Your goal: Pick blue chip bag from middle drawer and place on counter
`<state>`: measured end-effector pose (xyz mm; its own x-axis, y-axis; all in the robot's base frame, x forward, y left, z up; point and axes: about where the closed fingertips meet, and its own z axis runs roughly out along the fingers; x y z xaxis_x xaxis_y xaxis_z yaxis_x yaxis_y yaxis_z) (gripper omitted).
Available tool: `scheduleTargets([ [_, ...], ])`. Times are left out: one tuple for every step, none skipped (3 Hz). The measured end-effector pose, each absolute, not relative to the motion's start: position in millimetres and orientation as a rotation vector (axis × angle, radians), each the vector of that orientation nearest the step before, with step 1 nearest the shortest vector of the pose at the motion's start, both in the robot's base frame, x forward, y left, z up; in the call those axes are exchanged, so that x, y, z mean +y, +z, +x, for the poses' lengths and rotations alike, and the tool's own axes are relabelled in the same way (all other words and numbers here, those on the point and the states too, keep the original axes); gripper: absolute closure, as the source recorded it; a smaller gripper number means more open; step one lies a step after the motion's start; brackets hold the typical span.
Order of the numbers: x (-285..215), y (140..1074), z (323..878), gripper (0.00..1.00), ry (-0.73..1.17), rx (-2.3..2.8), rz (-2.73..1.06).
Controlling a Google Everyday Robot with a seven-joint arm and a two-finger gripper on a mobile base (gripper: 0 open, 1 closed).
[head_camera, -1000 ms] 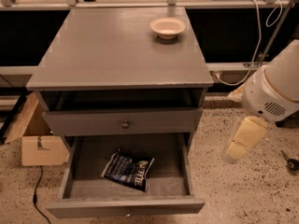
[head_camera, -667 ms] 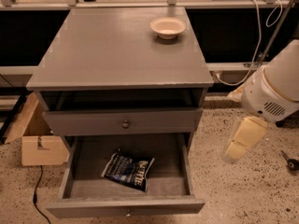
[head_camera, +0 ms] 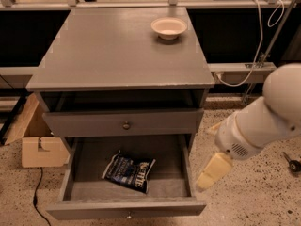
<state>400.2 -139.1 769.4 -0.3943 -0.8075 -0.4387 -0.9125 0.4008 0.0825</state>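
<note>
Speckled floor (head_camera: 254, 206), dark wall panels behind; one grey cabinet standing on it.

- Gripper (head_camera: 212, 172): cream-coloured, hanging low off the white arm (head_camera: 258, 121), outside the cabinet, just beside the open drawer's right wall. It is open. It holds nothing and touches nothing.
- Drawer (head_camera: 94, 210): left of the gripper, pulled fully out, small round knob on its front edge.
- Bag (head_camera: 128, 172): dark blue, crinkled, white lettering. Lies flat on the drawer floor, near the middle, left of the gripper at about the same height, with the drawer's right wall between the two.
- Upper drawer front (head_camera: 84, 125): above and left of the gripper, pushed in, dark knob (head_camera: 126, 125), with an open gap over it.
- Counter (head_camera: 117, 51): matte grey top, well above and left of the gripper, pale wear along its front edge.
- Bowl (head_camera: 169, 28): white, upright, on the counter's back right part, well apart from the gripper.
- Cardboard box (head_camera: 40, 145): on the floor at the cabinet's far side, away from the gripper.
- White cable (head_camera: 256, 41): hanging behind the arm.
</note>
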Motion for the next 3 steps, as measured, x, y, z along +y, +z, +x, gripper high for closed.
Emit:
scheduleTargets([
  [-100.9,705.0,394.7,0.0,0.619,2.316,-1.389],
  [-55.7,656.6,411.9,0.0,0.721,2.267,-1.315],
  [-57.0,653.5,431.3,0.0,0.672,2.248,-1.255],
])
